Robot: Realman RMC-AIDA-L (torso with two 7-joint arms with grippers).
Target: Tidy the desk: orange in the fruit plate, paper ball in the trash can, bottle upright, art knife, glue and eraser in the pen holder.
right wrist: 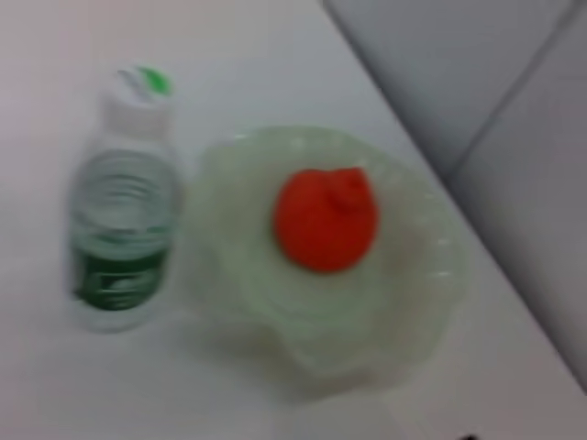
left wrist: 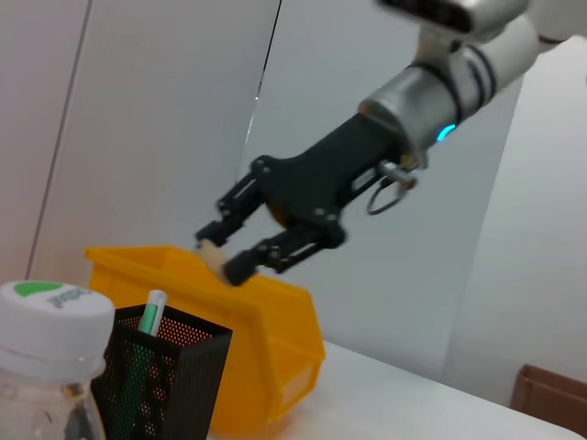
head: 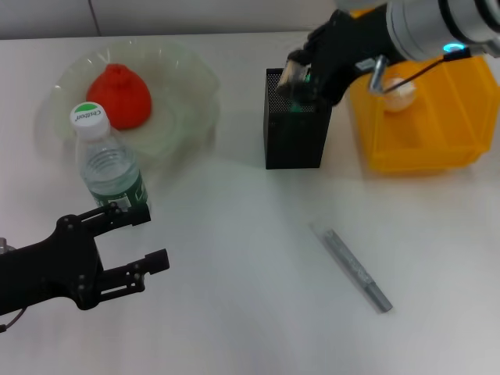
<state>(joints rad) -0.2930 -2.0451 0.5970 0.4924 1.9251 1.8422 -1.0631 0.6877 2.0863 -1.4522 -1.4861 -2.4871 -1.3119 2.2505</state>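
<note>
Over the black metal mesh pen holder [head: 294, 121] in the head view hangs the right end effector [head: 295, 78], its fingers opening to release a tiny beige eraser [head: 287, 75] above the holder's open top. Just beside the holder on the robot's right stands the bright yellow plastic trash can [head: 422, 117], with a white paper ball [head: 398, 92] inside it. A red-orange round orange [head: 119, 95] sits in the translucent pale-green scalloped fruit plate [head: 187, 101] at the far left of the white desk [head: 250, 266]. The clear plastic water bottle [head: 109, 168] with green label and white cap stands upright just in front of the plate. The left end effector [head: 148, 238] hovers near the bottle, fingers apart and gripping nothing. A grey art knife [head: 355, 268] lies flat on the desk, well apart from the holder.

From the left wrist view, the right end effector [left wrist: 220, 257] releases the eraser [left wrist: 210, 254] above the pen holder [left wrist: 160, 380], from which a green-and-white stick [left wrist: 149, 316] pokes up; the trash can [left wrist: 266, 348] stands behind it.

From the right wrist view, the bottle [right wrist: 124, 229] stands beside the plate [right wrist: 413, 275] that cradles the orange [right wrist: 326, 218].
</note>
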